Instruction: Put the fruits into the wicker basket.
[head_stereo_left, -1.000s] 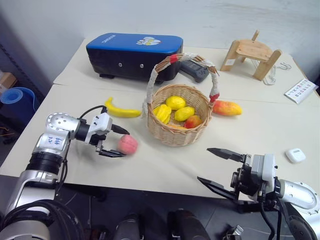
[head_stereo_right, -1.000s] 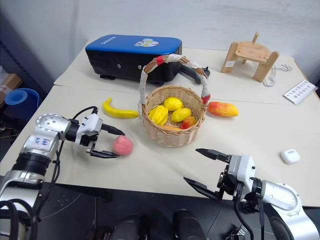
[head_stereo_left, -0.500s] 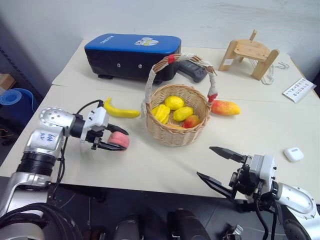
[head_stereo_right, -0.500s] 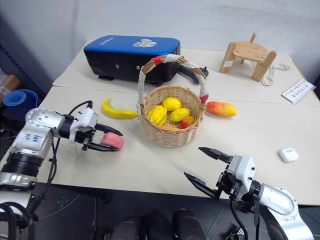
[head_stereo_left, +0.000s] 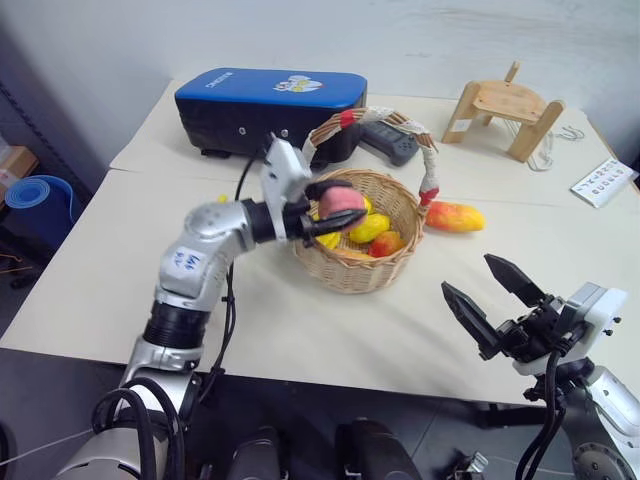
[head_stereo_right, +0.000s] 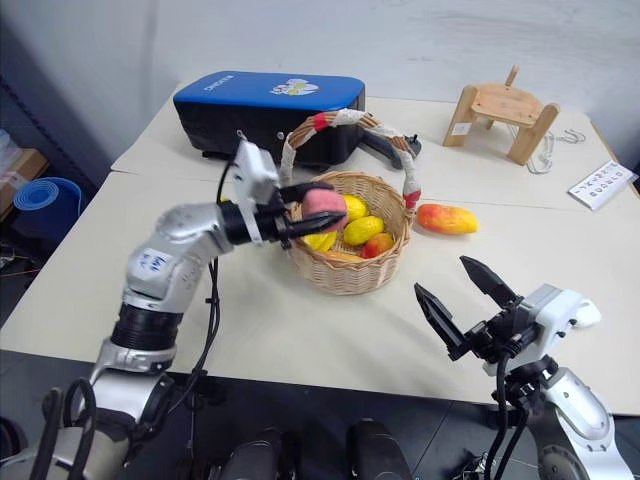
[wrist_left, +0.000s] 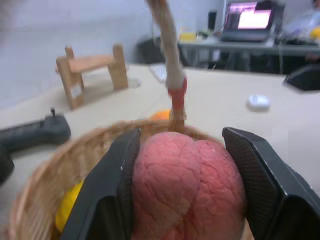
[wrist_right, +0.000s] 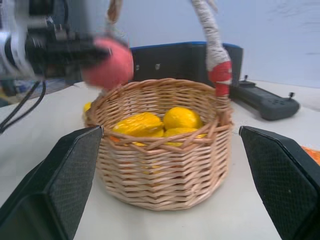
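The left gripper (head_stereo_left: 338, 207) is seen closed on the pink peach (head_stereo_left: 341, 201), one black finger (wrist_left: 107, 187) pressed to each side of the fruit, which is held in the air just above the near-left rim of the wicker basket (head_stereo_left: 352, 268); the arm is stretched level across the bench (head_stereo_left: 560, 250) toward the basket; inside the basket several small yellow fruits (head_stereo_left: 368, 227) and one red-orange fruit (head_stereo_left: 387, 243) are noted, under the cloth-wrapped arched handle (head_stereo_left: 428, 160) with red near its top and at its right end; the right gripper (head_stereo_left: 488, 288) is held over the near edge of the bench, fingers spread wide, nothing between them, pointed toward the basket and well apart from it; the mango (head_stereo_left: 454, 216) lies on the bench just beside the basket's right side; the banana (head_stereo_left: 222, 200) lies left of the basket, mostly hidden behind the left arm; further back a blue-topped black case (head_stereo_left: 268, 108), a black controller (head_stereo_left: 388, 141) and a small wooden stand (head_stereo_left: 503, 108) are recorded.
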